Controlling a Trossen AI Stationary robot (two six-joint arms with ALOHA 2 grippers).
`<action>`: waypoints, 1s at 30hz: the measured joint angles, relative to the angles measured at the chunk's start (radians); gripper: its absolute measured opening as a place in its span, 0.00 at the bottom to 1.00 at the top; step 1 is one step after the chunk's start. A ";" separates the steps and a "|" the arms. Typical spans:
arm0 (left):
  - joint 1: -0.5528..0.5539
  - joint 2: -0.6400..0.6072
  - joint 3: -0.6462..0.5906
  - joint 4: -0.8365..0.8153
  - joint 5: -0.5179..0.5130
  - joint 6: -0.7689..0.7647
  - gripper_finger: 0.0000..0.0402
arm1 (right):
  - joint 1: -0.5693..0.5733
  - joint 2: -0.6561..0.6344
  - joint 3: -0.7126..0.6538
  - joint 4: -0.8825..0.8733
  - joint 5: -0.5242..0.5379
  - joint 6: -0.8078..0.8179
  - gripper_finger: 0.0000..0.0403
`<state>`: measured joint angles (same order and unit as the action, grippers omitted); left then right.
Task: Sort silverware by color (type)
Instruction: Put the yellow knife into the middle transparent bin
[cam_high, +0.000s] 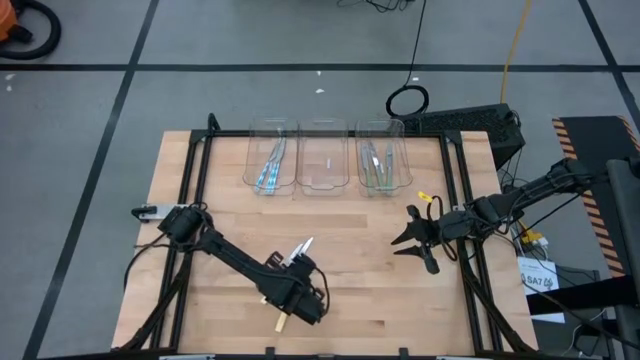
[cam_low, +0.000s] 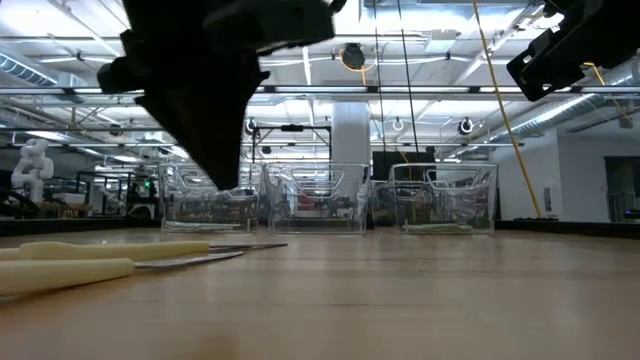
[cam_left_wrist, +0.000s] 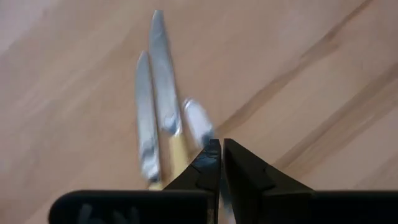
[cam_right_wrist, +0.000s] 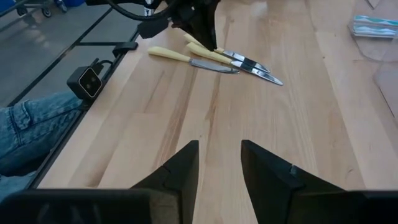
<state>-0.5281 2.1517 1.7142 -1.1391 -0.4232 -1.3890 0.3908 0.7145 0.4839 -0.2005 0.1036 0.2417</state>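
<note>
Two dark robot arms work over a pale wooden desk (cam_high: 350, 290). Three clear plastic bins (cam_high: 324, 155) line its far edge; the left and right ones hold silverware. The right hand (cam_high: 415, 240) hovers mid-right, fingers parted and empty. The left hand (cam_high: 300, 285), nearly closed, hovers above pale yellow-handled knives (cam_right_wrist: 211, 59) at the near centre.
</note>
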 joint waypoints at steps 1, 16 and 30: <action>-0.005 0.000 0.000 0.013 -0.033 0.010 0.07 | 0.000 0.000 0.000 0.000 0.000 0.000 0.29; -0.044 0.015 0.000 -0.028 -0.072 0.004 0.10 | 0.000 0.000 0.000 0.002 0.000 0.000 0.29; -0.036 0.093 0.005 -0.128 0.155 -0.130 0.10 | 0.000 0.000 0.000 0.002 0.000 0.007 0.29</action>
<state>-0.5643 2.2452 1.7193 -1.2671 -0.2682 -1.5192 0.3906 0.7147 0.4843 -0.1984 0.1036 0.2490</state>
